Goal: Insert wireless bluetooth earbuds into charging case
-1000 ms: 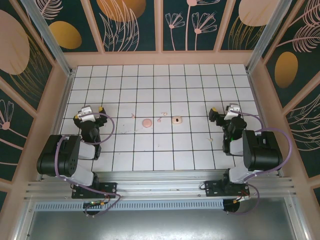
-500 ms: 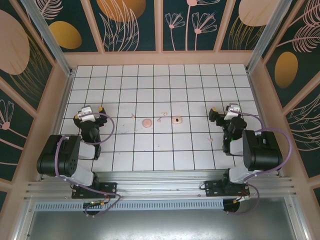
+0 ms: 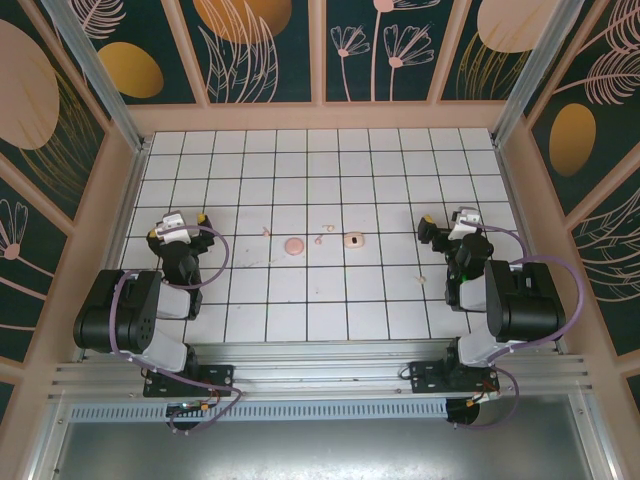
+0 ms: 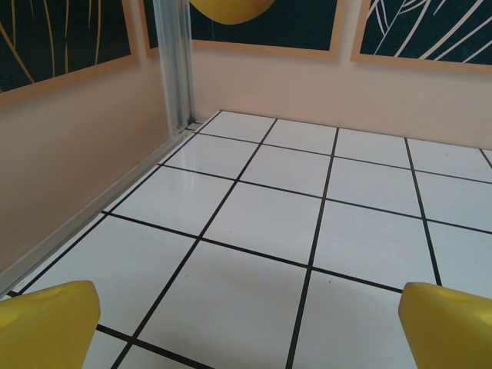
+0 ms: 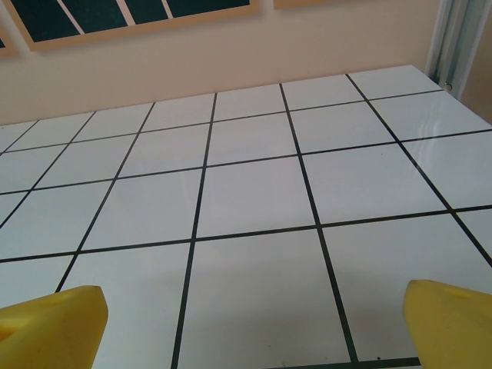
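The round pink charging case lies flat on the white tiled floor near the middle. One tiny pale-pink earbud lies just left of it, and another earbud just right of it. My left gripper rests far to the left, and my right gripper far to the right. Both are well apart from the case. In the left wrist view the yellow fingers stand wide apart over bare tiles, so the left gripper is open. The right gripper is likewise open, with its fingers at the frame corners.
A beige small piece with a dark centre hole lies right of the earbuds. A tiny pink curl sits beside it, and a pale speck lies near the right arm. Peach walls enclose the floor.
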Controlling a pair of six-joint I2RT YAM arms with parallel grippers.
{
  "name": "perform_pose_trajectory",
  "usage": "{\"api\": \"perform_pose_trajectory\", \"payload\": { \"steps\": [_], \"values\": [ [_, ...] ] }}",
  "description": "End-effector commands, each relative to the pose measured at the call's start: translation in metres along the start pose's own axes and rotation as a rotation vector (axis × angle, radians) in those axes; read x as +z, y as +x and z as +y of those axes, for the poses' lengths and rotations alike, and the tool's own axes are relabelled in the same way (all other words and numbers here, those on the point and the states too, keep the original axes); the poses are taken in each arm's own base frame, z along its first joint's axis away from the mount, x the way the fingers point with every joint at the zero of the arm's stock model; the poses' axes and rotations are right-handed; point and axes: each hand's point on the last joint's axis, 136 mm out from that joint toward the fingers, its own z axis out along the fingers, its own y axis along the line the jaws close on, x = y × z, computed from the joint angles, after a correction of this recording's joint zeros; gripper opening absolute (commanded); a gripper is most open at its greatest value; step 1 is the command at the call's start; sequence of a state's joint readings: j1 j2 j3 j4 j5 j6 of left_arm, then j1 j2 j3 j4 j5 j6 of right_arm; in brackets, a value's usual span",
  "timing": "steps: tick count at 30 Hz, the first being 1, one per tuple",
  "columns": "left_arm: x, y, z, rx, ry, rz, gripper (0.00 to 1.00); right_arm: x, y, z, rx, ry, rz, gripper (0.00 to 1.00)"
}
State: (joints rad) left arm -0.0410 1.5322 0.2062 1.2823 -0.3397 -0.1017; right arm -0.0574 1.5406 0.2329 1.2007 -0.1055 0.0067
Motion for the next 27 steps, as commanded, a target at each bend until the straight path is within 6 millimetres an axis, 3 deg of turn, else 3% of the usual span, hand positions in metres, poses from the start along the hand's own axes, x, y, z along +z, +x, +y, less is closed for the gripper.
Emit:
{"api": "perform_pose_trajectory", "payload": {
  "steps": [1,27],
  "values": [
    [0.0007,-0.0145,-0.0023,-0.029,0.014,-0.048,0.99,0.0013,-0.0121,0.0006,-0.003,0.005,-0.044,0.99],
    [0.0007,-0.0165,-0.0002,-0.033,-0.001,-0.049,0.95,0.0013,-0.0118,-0.0018,0.005,0.015,-0.043,0.99]
  ]
}}
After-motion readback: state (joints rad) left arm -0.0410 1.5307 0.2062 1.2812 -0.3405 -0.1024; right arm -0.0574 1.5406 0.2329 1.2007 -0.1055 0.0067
